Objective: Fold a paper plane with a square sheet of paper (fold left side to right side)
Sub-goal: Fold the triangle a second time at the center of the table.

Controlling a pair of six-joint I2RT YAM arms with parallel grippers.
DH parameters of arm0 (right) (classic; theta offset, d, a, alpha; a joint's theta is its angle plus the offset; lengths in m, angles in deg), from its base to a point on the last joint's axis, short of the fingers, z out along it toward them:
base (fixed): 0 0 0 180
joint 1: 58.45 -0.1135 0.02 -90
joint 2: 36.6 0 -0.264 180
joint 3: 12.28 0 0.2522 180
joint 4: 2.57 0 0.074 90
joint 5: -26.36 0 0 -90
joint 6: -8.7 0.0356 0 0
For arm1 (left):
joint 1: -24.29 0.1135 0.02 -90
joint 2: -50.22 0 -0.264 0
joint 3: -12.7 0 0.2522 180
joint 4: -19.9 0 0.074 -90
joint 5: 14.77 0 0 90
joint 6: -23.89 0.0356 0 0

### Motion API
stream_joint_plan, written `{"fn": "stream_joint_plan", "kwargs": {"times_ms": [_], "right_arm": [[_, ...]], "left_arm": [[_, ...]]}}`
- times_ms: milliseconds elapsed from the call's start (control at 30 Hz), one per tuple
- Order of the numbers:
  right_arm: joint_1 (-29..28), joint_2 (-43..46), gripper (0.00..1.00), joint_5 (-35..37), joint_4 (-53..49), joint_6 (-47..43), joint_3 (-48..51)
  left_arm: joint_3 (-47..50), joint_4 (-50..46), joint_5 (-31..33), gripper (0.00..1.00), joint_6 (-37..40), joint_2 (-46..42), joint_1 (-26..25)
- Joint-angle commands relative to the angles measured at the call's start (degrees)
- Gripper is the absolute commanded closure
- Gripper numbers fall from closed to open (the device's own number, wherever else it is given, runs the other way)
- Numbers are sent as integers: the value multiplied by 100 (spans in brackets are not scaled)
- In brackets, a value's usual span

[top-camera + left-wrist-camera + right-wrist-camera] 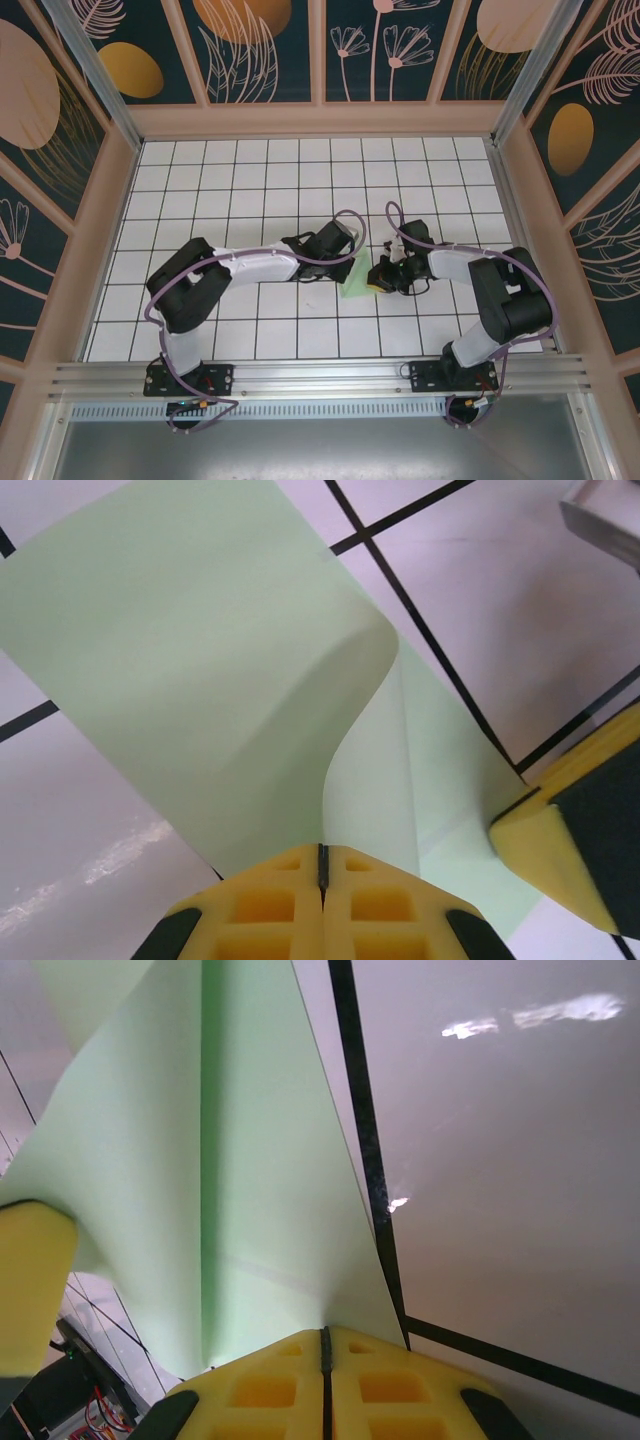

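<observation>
Tiled table (250, 160) | sheet (355, 277) lies between our pincers | left pincer (322, 858) clamped on its lifted flap | right pincer (325, 1340) closed, tips on its edge

The paper (357, 276) is pale mint-green, plain and part-folded. One flap curls up and over in a soft bend, and a straight crease runs lengthwise. It lies near the middle of the table (250, 170).
</observation>
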Motion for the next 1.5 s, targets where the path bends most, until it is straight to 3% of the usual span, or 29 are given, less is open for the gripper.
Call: {"fn": "stream_joint_plan", "kwargs": {"times_ms": [0,1467], "right_arm": [[-15,-188,90,636,-429,-95,22],[-43,-300,90,619,-367,-83,48]], "left_arm": [[-66,34,175,97,145,170,46],[-117,225,78,92,104,548,49]]}}
